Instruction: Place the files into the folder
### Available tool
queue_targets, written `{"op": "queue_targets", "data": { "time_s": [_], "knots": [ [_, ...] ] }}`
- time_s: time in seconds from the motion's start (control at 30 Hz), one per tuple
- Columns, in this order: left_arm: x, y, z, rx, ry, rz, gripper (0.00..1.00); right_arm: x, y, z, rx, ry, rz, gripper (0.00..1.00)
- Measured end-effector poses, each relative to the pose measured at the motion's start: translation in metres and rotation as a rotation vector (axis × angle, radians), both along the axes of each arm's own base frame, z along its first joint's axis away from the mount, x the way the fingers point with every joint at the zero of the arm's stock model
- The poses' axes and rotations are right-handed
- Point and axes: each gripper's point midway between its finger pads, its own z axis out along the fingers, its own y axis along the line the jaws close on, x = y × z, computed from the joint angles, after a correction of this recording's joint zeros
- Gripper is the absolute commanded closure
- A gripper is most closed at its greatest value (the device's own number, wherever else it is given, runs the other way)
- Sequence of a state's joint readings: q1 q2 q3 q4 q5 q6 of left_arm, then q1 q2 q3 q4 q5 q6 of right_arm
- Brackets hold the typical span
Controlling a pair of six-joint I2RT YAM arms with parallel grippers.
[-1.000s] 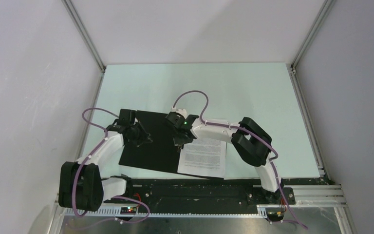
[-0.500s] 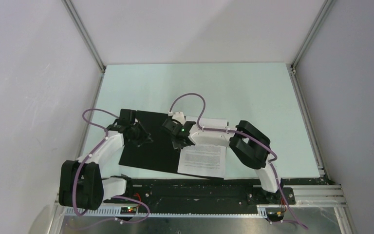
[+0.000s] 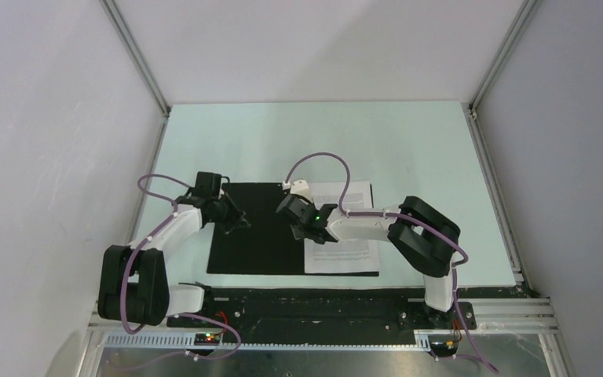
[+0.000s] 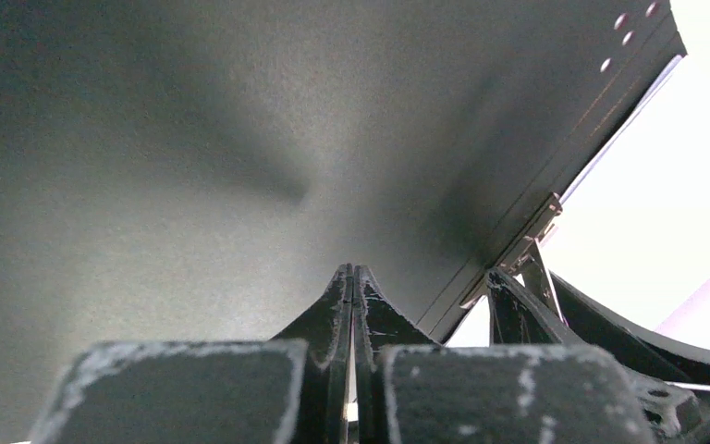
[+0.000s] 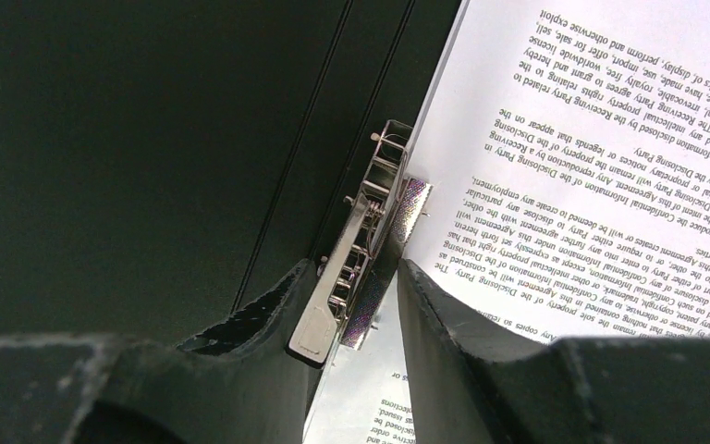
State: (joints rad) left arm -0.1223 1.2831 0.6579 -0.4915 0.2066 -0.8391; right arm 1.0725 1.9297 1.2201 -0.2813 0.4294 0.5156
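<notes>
The folder (image 3: 255,239) lies open on the table with its black inside up; the red outside does not show. The files (image 3: 352,255), white printed sheets, lie on its right half, next to the spine. My left gripper (image 3: 234,222) is shut, with its tips (image 4: 353,274) above the black left cover (image 4: 194,166) and nothing visible between them. My right gripper (image 3: 305,232) is open at the spine. Its fingers (image 5: 356,287) straddle the metal clip lever (image 5: 328,319), with the right finger over the files (image 5: 592,139).
The pale green table (image 3: 322,141) stretches behind the folder. Grey walls and aluminium posts (image 3: 137,59) close in the left, right and back. A black base rail (image 3: 314,306) runs along the near edge.
The folder and sheets have swung from tilted to square with the table's near edge, and the sheets now reach further back. The left gripper hardly moved, the right one slightly right.
</notes>
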Motion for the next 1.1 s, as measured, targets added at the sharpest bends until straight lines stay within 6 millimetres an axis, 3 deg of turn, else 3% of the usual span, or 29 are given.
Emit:
{"op": "queue_targets", "data": {
  "time_s": [0.3, 0.53, 0.87, 1.1],
  "knots": [
    [0.011, -0.009, 0.012, -0.043, -0.025, -0.018, 1.00, 0.010, -0.026, 0.001, 0.002, -0.044, 0.044, 0.54],
    [0.011, -0.014, 0.004, -0.057, 0.015, -0.034, 1.00, 0.010, -0.032, 0.001, 0.002, -0.056, 0.066, 0.46],
    [0.011, -0.018, 0.000, -0.063, 0.024, -0.046, 1.00, -0.004, -0.039, 0.001, -0.029, -0.038, 0.089, 0.20],
    [0.013, -0.020, -0.001, -0.075, 0.021, -0.053, 0.99, -0.018, -0.043, 0.002, -0.044, 0.002, 0.094, 0.13]
  ]
}}
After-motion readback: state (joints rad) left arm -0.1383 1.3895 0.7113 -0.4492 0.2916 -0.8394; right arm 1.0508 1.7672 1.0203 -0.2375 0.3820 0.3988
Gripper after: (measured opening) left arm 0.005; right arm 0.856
